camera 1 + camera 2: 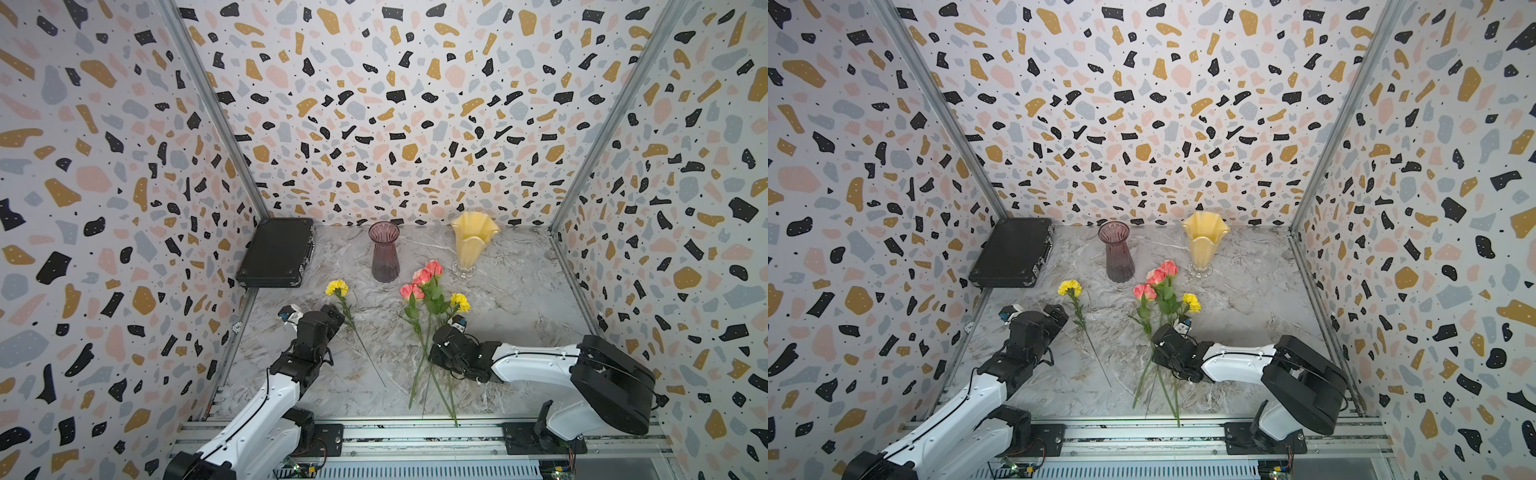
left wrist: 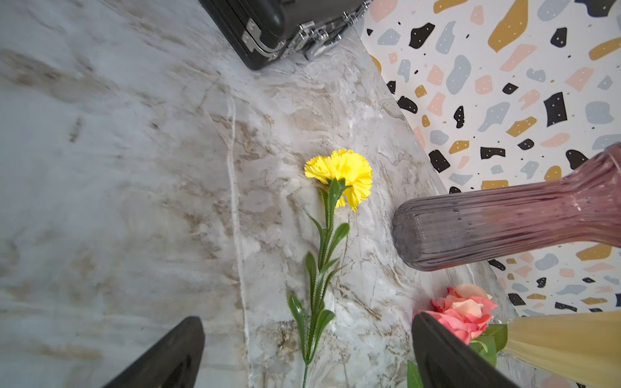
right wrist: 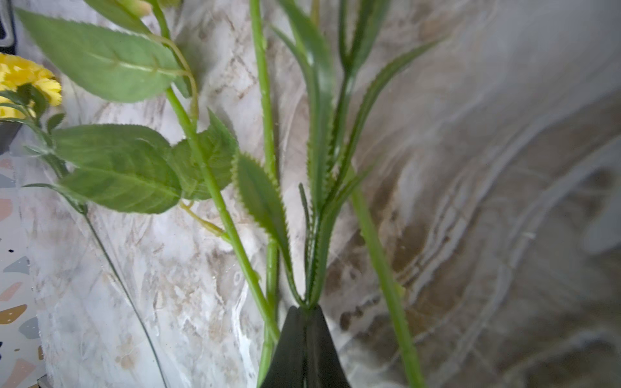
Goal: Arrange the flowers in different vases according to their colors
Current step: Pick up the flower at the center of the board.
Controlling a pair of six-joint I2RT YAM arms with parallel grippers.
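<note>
A yellow flower (image 1: 336, 287) lies alone on the marble left of centre. My left gripper (image 2: 305, 352) stands open over it, its stem (image 2: 311, 322) between the spread fingers. Right of centre lies a bunch of pink roses (image 1: 428, 272) with a second yellow flower (image 1: 460, 302). My right gripper (image 3: 305, 310) is shut on that yellow flower's thin, saw-leaved stem (image 3: 319, 235), low among the rose stems (image 3: 218, 201). The purple ribbed vase (image 1: 384, 257) and the creamy yellow ruffled vase (image 1: 473, 241) stand upright at the back, both holding nothing.
A flat black case (image 1: 276, 253) lies at the back left against the wall. Patterned walls close in the table on three sides. A metal rail (image 1: 415, 432) runs along the front edge, and the rose stems reach down to it.
</note>
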